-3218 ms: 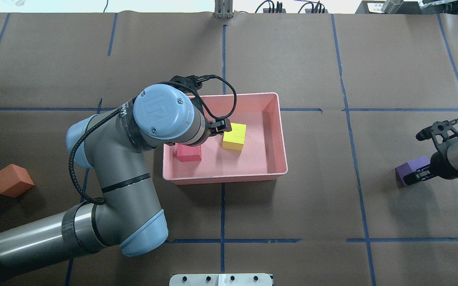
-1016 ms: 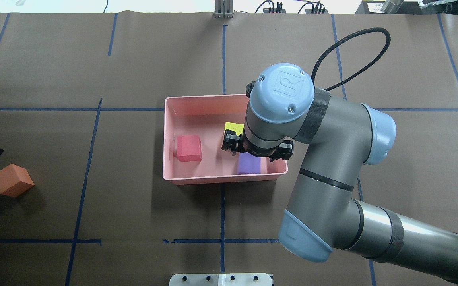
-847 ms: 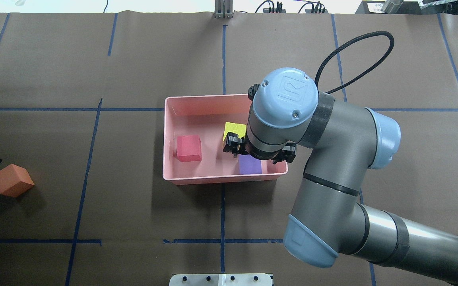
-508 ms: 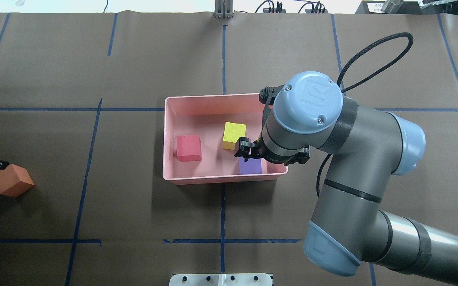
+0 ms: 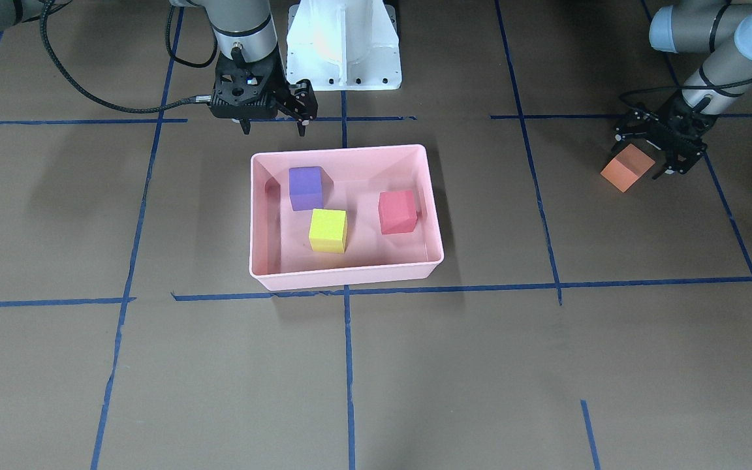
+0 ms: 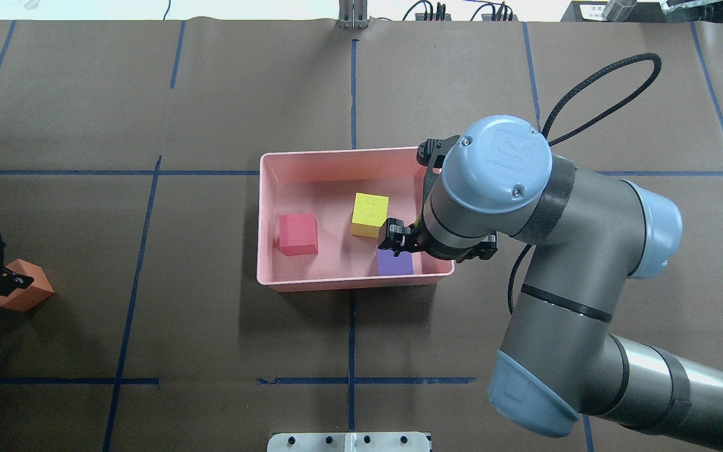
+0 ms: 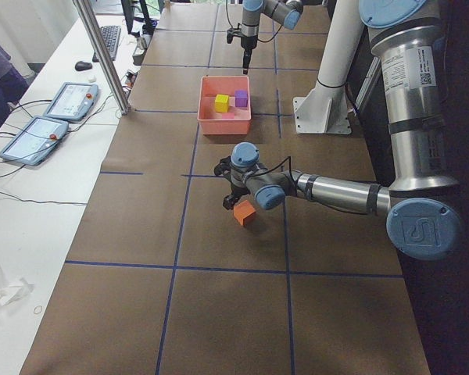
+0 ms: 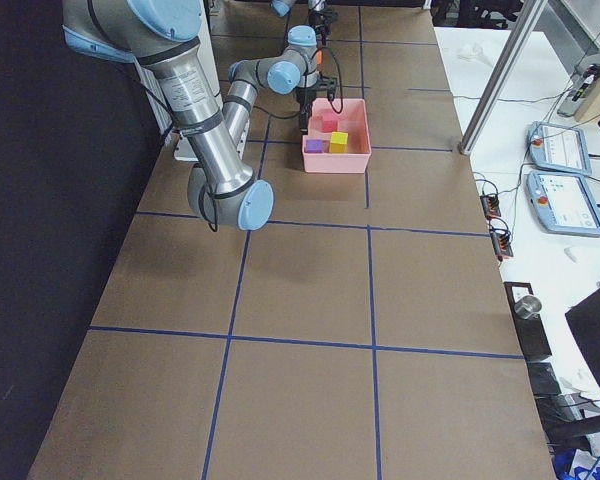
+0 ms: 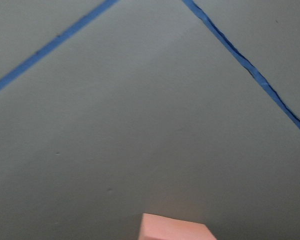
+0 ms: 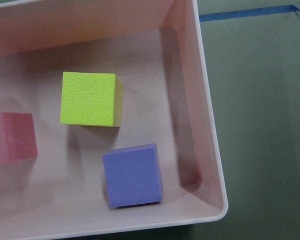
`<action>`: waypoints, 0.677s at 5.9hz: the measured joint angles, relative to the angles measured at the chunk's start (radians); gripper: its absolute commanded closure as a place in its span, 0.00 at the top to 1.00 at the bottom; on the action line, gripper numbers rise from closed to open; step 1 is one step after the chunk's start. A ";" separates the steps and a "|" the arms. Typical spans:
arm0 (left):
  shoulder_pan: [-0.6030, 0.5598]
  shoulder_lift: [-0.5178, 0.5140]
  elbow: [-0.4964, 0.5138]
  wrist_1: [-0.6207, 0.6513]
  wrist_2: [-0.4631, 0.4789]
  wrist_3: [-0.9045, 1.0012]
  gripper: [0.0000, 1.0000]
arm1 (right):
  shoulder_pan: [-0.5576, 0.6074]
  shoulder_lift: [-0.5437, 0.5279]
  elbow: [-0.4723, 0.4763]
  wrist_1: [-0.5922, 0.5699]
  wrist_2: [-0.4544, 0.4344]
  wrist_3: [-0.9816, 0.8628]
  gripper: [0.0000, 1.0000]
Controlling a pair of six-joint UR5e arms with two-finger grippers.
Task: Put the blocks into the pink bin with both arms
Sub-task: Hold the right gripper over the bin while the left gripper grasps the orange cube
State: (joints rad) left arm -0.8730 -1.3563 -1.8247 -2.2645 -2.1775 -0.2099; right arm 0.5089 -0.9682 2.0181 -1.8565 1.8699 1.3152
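Observation:
The pink bin [image 5: 343,281] stands mid-table and holds the purple block [image 5: 305,187], the yellow-green block [image 5: 328,228] and the red-pink block [image 5: 396,211]. My right gripper [image 5: 273,130] is open and empty, raised over the bin's robot-side rim; its wrist view shows the purple block [image 10: 132,175] lying free in the bin's corner. The orange block [image 5: 624,170] lies on the table far to my left. My left gripper [image 5: 647,155] is open, low and right at the orange block [image 6: 26,292]. I cannot tell whether it touches. The left wrist view shows mostly bare table, with a bit of the block at the bottom edge.
The white pedestal base [image 5: 343,46] stands behind the bin. Blue tape lines [image 5: 350,290] cross the brown table cover. A metal post [image 7: 102,55] and a side table with tablets [image 7: 51,117] stand past the far table edge.
The purple block now lies in the bin and my right gripper has drawn away from it toward the right. My left gripper has left the bin and come down to the orange block.

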 measured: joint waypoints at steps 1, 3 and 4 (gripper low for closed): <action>0.016 0.002 0.005 0.000 -0.001 0.000 1.00 | 0.000 -0.003 0.000 0.000 0.000 -0.002 1.00; 0.024 0.006 0.011 0.002 0.000 0.001 1.00 | 0.000 -0.005 0.002 0.000 -0.001 -0.003 1.00; 0.024 0.007 0.015 0.003 0.001 0.001 1.00 | 0.000 -0.006 0.003 0.000 -0.002 -0.003 1.00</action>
State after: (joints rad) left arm -0.8487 -1.3491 -1.8094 -2.2616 -2.1768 -0.2087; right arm 0.5093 -0.9742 2.0207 -1.8561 1.8680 1.3123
